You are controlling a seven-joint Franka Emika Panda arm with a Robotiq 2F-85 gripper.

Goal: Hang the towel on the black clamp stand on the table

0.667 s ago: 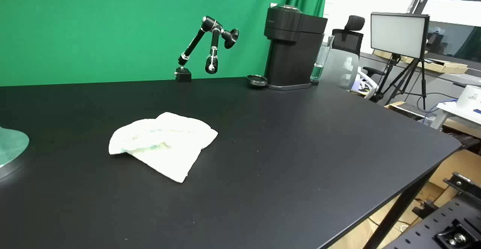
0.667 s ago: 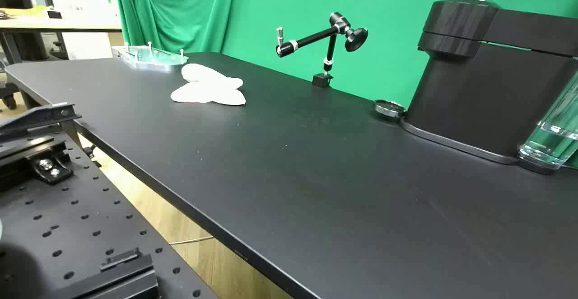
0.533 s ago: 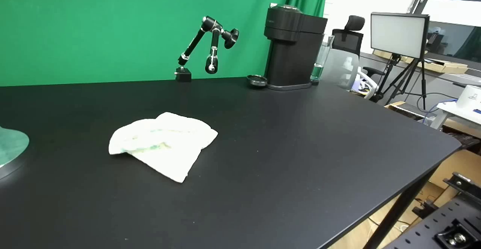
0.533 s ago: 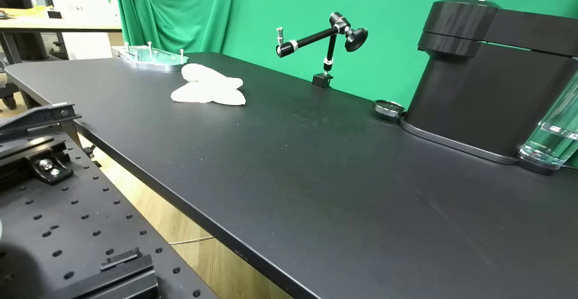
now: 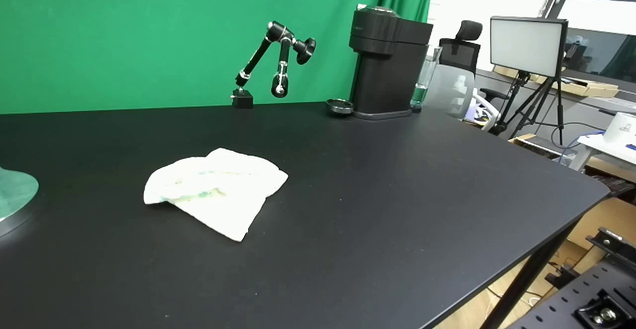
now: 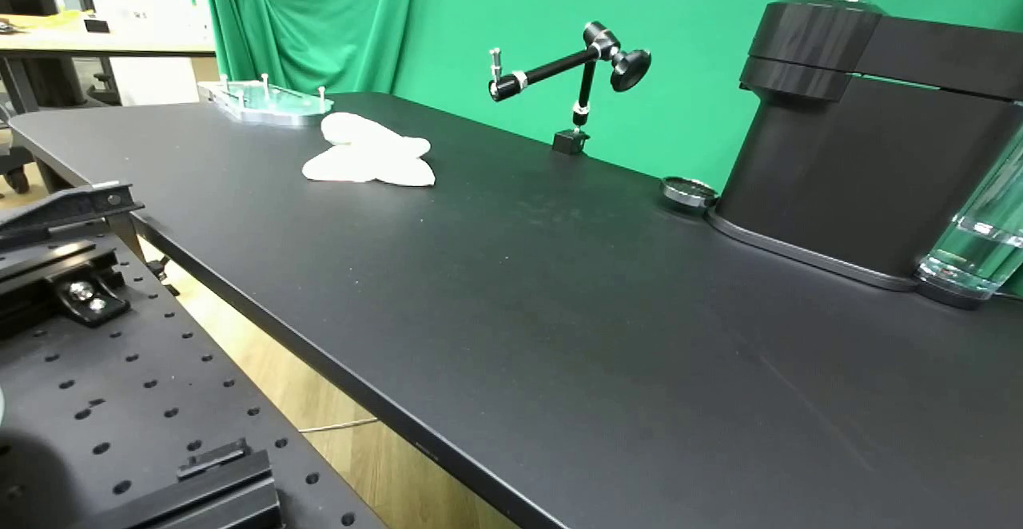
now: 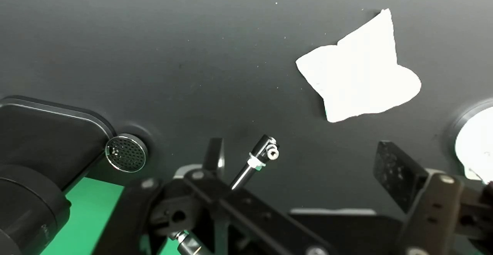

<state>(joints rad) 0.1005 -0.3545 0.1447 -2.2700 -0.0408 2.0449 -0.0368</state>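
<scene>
A white towel lies crumpled on the black table in both exterior views (image 5: 218, 185) (image 6: 372, 160), with faint green and yellow stains. It also shows in the wrist view (image 7: 358, 81), right of centre. The black clamp stand, a jointed arm on a small block, stands at the table's back edge in both exterior views (image 5: 257, 60) (image 6: 551, 69). In the wrist view the clamp stand's arm tip (image 7: 262, 151) shows between my fingers, at a depth I cannot tell; its rest is partly hidden behind my gripper. My gripper (image 7: 304, 162) is wide open and empty, outside both exterior views.
A black coffee machine (image 5: 382, 65) with a water tank stands at the back, beside a small round metal grate (image 6: 687, 193). A clear plate with upright posts (image 6: 268, 109) lies beyond the towel. A green curtain hangs behind the table. A perforated black mount (image 6: 200, 401) adjoins the front edge.
</scene>
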